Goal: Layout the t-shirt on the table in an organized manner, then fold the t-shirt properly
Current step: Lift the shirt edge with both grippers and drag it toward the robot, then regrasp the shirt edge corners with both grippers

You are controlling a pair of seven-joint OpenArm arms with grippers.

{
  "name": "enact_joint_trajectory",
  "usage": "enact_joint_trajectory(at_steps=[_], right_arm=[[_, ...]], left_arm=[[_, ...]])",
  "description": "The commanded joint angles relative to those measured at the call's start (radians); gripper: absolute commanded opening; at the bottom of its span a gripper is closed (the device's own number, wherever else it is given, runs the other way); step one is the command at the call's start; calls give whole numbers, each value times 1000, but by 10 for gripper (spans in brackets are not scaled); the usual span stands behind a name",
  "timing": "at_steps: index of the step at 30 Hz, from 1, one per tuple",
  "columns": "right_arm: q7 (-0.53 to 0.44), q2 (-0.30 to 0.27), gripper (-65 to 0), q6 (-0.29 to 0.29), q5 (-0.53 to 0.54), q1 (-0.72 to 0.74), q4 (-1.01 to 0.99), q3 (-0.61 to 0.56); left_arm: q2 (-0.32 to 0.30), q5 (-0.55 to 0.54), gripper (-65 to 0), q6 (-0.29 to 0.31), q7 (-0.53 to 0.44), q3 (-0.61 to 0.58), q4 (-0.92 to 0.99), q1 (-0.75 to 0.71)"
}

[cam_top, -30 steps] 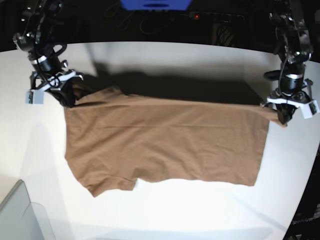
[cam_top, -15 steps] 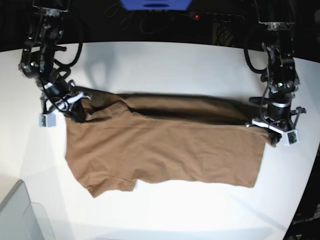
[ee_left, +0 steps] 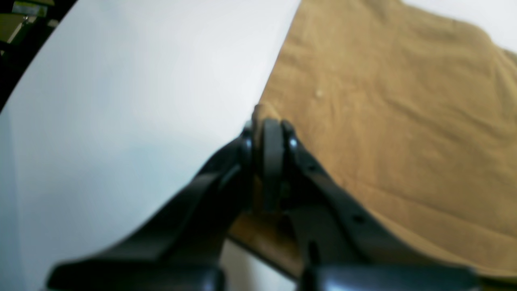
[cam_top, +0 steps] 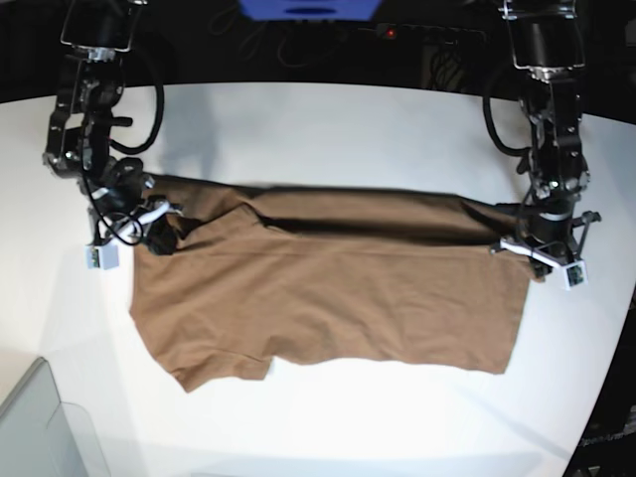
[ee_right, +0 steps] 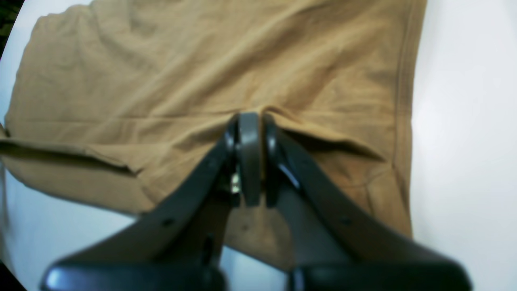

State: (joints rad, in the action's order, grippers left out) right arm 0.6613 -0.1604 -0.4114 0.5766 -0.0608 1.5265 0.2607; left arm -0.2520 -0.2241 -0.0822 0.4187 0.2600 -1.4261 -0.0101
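While the near half of the plain medium-brown short-sleeved cloth t-shirt [cam_top: 328,298] lies flat across the middle of the large smooth white matte desk [cam_top: 328,427], its hem side runs toward the desk's right edge and 1 sleeve juts toward the near-left corner, close to a grey translucent bin corner [cam_top: 45,427]. Farther back, the shirt's far edge has been doubled over toward the near side, forming a long fold along the far side of the cloth with a dark shadow under it.

At the far-right end of that fold, the left tool [cam_top: 542,248] has its jaws pressed together on the hem corner; the left wrist view shows a nub of brown cloth pinched between the black fingers. At the far-left end, the right tool [cam_top: 149,224] is likewise clamped on the shoulder area, cloth puckering up into its tips in the right wrist view.

Holding both ends at once likely keeps the folded edge taut and straight, so the layer lands evenly.
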Motion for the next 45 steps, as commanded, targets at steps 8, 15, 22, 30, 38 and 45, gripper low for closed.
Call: enact_joint_trajectory(at_steps=[8, 15, 22, 30, 38, 45], right_arm=[[-18, -11, -617, -7, 18, 22, 10, 1], [-24, -11, -368, -7, 18, 17, 18, 9], [-25, 17, -275, -7, 18, -49, 99, 94], [-25, 28, -275, -8, 21, -165, 180, 182], [-74, 28, -276, -10, 21, -235, 179, 191], [-116, 28, -276, -10, 21, -284, 179, 190]], left_arm=[[-14, 7, -613, -3, -22, 2, 49, 31], [-14, 7, -271, -3, -22, 8, 38, 35], [-5, -4, -197, -3, -22, 104, -68, -15], [-8, -4, -199, -3, -30, 129, 58, -26], [3, -4, -199, -3, -31, 72, 124, -18], [6, -4, -202, -3, -31, 15, 164, 9]])
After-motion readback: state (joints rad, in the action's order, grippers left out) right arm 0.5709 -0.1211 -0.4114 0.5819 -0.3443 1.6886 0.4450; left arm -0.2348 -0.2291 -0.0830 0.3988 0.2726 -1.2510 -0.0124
